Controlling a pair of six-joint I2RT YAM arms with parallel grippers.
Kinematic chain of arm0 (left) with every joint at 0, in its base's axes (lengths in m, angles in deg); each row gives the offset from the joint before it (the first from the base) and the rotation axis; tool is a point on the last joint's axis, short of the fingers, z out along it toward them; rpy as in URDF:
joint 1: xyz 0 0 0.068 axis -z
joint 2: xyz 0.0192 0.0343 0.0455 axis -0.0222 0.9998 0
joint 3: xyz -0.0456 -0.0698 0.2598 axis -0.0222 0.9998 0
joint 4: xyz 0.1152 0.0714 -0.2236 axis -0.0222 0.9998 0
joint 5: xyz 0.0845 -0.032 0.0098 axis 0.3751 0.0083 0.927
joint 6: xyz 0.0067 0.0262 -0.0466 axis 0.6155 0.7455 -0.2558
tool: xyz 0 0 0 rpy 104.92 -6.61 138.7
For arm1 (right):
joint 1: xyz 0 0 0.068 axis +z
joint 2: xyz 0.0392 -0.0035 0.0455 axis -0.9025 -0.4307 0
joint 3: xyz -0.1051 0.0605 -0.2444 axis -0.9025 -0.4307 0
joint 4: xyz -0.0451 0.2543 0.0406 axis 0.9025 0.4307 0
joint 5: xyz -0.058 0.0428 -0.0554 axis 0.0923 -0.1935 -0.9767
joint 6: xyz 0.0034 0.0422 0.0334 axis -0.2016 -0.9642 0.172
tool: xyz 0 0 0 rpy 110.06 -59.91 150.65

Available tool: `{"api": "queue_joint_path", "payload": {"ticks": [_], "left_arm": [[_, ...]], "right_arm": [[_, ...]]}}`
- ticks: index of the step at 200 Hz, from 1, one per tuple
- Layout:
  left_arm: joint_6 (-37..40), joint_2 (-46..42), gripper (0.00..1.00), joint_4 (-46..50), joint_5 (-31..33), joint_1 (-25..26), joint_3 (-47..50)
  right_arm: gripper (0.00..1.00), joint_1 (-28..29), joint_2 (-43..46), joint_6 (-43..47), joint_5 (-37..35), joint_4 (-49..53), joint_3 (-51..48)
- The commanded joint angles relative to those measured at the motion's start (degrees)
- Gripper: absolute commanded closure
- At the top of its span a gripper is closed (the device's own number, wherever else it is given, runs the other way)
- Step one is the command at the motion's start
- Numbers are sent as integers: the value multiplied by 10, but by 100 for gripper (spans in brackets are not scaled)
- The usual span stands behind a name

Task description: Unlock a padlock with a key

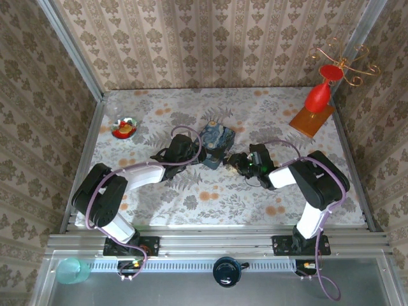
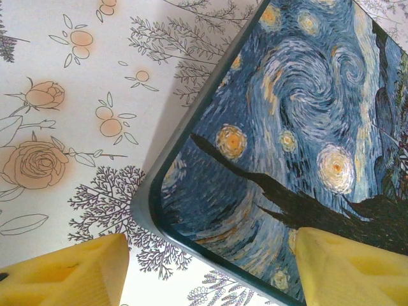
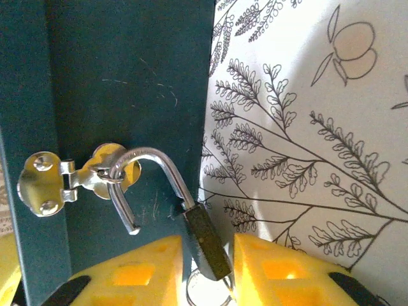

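Right claw (image 3: pixel 208 247) is right up against the side of the blue tin (image 3: pixel 127 76). The padlock (image 3: pixel 203 228) sits directly between its two yellow fingers (image 3: pixel 137 274), dark body angled down into the gap. The fingers are only a little way apart and hug the body on both sides. Honestly can't tell if they're actually pinching it or just flanking it. Just past the fingertips, the silvery shackle (image 3: pixel 162 164) arches up and away from the claw. It's hooked through the ring of the little hasp (image 3: pixel 60 182) on the tin wall, and its other end is hanging free, out of the body. There's a bit of silvery ring (image 3: pixel 205 290) showing below the padlock, deeper between the fingers.

Left claw (image 2: pixel 210 239) is spread wide with nothing clamped. It straddles a corner of the tin's painted lid, one finger over the lid and the other over the flowery worktop (image 2: pixel 76 95), clear of the tin's edge.
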Motion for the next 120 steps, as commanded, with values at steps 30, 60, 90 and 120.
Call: {"api": "queue_joint_path", "payload": {"ticks": [30, 60, 90, 120], "left_arm": [[18, -1, 31, 110, -3, -1, 25], [17, -4, 31, 107, -3, -1, 28], [17, -3, 31, 106, -5, -1, 28], [17, -1, 31, 106, -7, -2, 26]], "right_arm": [[67, -39, 54, 76, 32, 43, -2], [67, -41, 55, 141, 40, 98, 29], [65, -40, 34, 190, 66, 107, 41], [62, -22, 17, 237, 75, 136, 63]]}}
